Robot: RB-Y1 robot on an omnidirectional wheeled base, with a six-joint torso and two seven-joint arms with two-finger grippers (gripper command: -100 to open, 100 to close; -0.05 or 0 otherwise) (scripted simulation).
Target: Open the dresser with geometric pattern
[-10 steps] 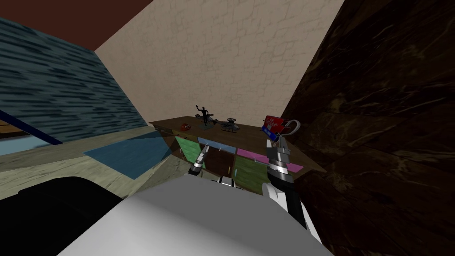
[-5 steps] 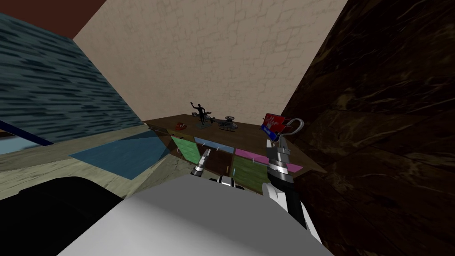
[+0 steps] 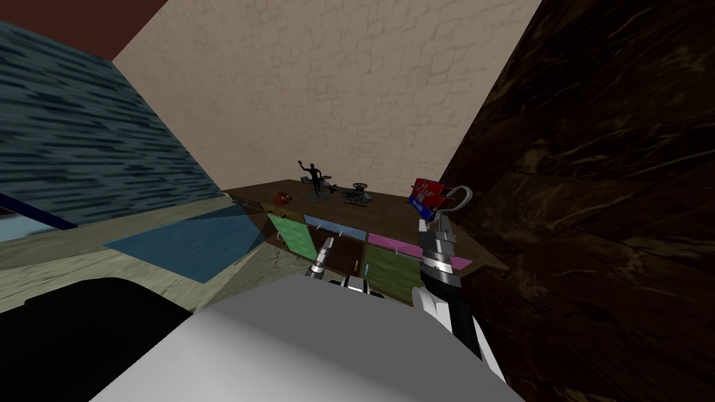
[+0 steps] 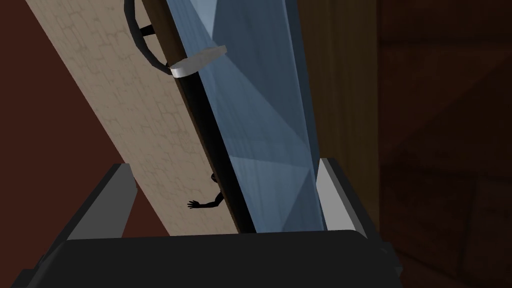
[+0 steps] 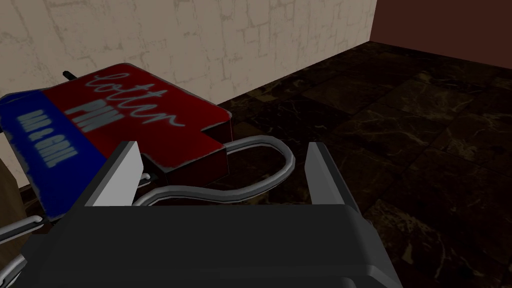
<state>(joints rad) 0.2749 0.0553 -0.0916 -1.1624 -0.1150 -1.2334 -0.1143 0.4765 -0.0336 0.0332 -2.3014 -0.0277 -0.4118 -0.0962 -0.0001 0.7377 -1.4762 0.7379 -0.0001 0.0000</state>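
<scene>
My left tool (image 3: 327,244) hovers at the face of the dresser (image 3: 388,266), a low brown piece with green, blue and pink faceted fronts. It stands against the beige wall (image 3: 335,91), in the corner formed with a dark marbled wall (image 3: 600,174). In the left wrist view the left tool (image 4: 225,165) has its fingers (image 4: 334,192) spread wide with nothing gripped. The blue front (image 4: 260,115) and the dresser's dark edge run between them, and I cannot tell whether either finger touches the panel. A flat light grey piece (image 4: 197,61) sits farther along that edge, beyond the fingertips. My right tool (image 3: 441,218) is raised over the dresser's right end, beside a red and blue sign (image 3: 427,195). In the right wrist view the right tool (image 5: 220,175) is likewise open and empty. A grey wire loop (image 5: 260,172) fixed to the lettered sign (image 5: 125,120) lies between its fingers. On the dresser's top stand a black figurine (image 3: 315,177), a toy helicopter (image 3: 357,197) and a small red object (image 3: 282,197). A blue rug (image 3: 188,241) lies on the floor to the dresser's left.
</scene>
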